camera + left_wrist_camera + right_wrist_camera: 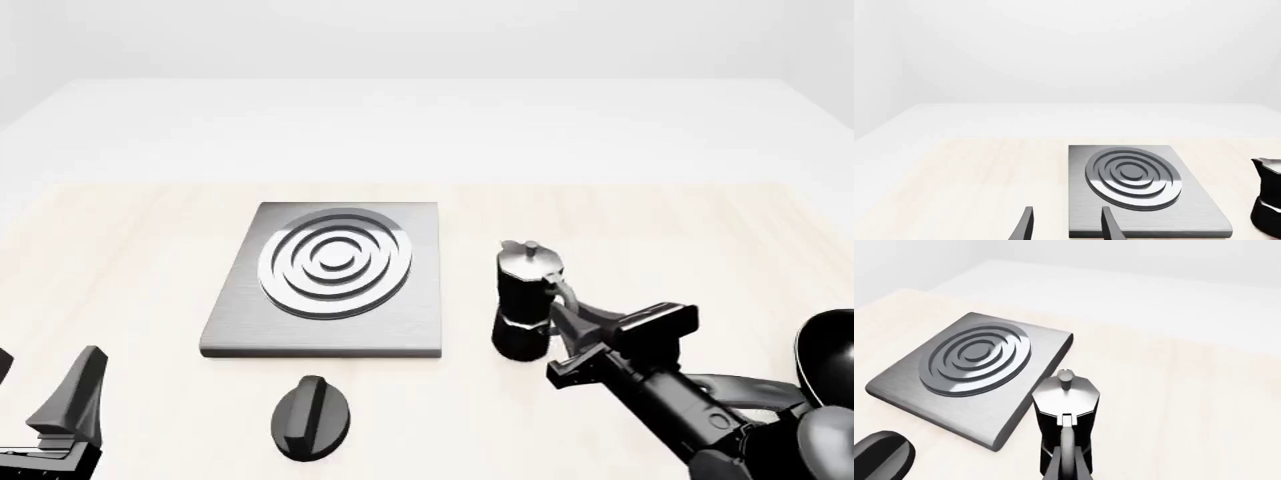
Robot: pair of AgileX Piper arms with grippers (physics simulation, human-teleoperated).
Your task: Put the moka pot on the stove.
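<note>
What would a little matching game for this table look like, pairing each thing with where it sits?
Things:
1. moka pot
2. stove
3. black knob
4. left gripper

Places (front view):
A. flat on the table, left of the middle
B. at the near left corner, away from everything
C. on the table in front of the stove
D. upright, just right of the stove, at the right gripper

Pairs: 1-D, 2-A, 3-C, 4-B

no text, label, brand, number or sign can be read anywhere in these views; every surface shown is plain and unmarked.
</note>
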